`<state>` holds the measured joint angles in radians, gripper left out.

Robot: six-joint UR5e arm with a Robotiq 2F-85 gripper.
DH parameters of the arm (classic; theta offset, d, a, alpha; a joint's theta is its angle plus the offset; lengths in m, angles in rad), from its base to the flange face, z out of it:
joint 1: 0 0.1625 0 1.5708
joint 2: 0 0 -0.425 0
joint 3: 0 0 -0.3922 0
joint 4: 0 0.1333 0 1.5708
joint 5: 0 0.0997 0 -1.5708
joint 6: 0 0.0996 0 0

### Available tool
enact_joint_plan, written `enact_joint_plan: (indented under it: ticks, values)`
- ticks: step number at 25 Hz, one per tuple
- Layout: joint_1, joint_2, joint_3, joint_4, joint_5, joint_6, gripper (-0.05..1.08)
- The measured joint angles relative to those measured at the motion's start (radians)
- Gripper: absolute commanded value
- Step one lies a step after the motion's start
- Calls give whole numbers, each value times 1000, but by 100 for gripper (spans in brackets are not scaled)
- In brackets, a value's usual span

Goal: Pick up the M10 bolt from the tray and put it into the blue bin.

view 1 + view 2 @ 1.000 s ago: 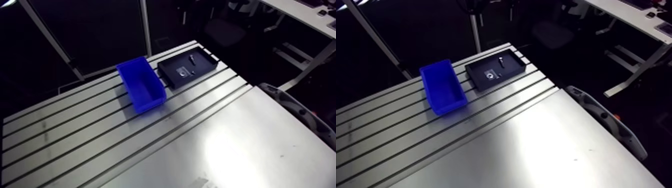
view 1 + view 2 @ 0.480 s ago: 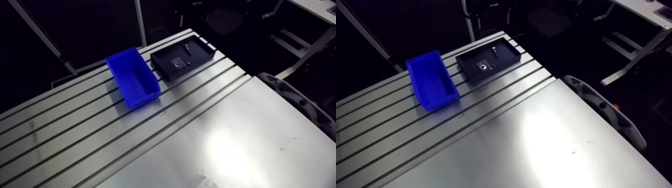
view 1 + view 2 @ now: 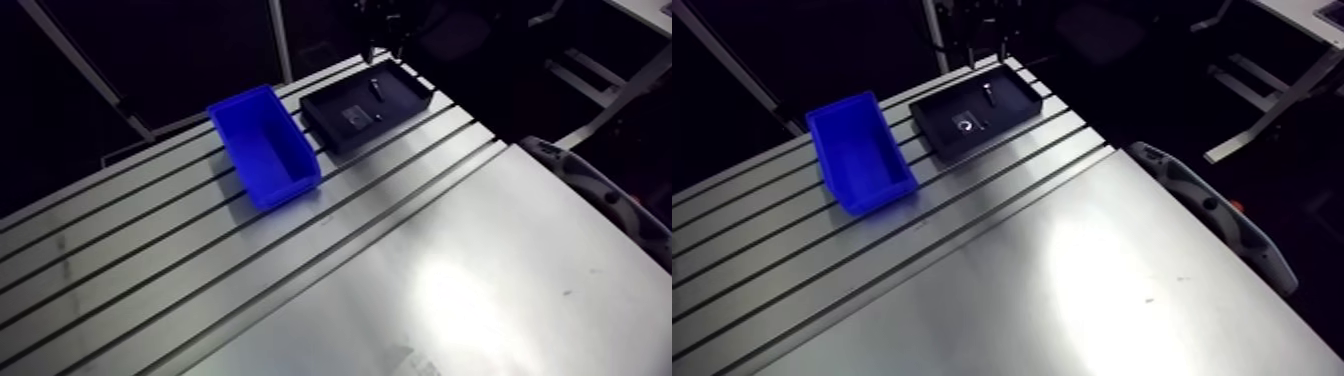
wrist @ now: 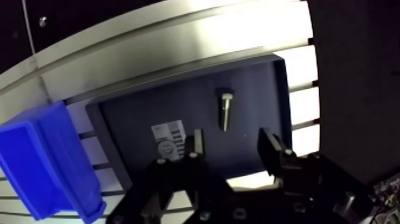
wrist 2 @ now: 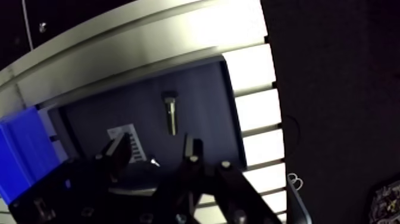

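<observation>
The M10 bolt (image 4: 225, 109) lies flat on the floor of the black tray (image 4: 256, 89). It sits towards the tray's far end, with its hexagonal head pointing away from the gripper and its shank pointing back towards it. Nothing touches the bolt. A white printed label (image 4: 168, 132) lies on the tray floor to one side of it. Just by the label there is a small round piece (image 3: 964, 124), perhaps a washer or a nut, though it is too small to say for certain.

The gripper (image 4: 232, 143) hangs over the tray, and in the wrist view the bolt lies just ahead of the gap between the fingers (image 4: 269, 146). The fingers stand well apart with nothing between them, and they are clear of both the bolt and the tray. In the arm view the gripper shows only as a dark shape above the tray's far end.

The tray rests on the slotted aluminium counter (image 3: 450, 280), close to its far edge. The blue bin (image 3: 265, 150) stands on the counter just beside the tray, with its open top upward and nothing visible inside. Whether the bin and tray actually touch cannot be told from either view.
</observation>
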<state>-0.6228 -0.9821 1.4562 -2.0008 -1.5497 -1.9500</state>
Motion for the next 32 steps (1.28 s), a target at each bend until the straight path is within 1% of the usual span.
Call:
enact_joint_plan:
  ticks: [9,28,32]
  values:
    - [1,38,1,-13,-11,10,49]
    - [7,68,-1,-13,-27,51,50]
    - [7,74,-1,-22,-35,54,50]
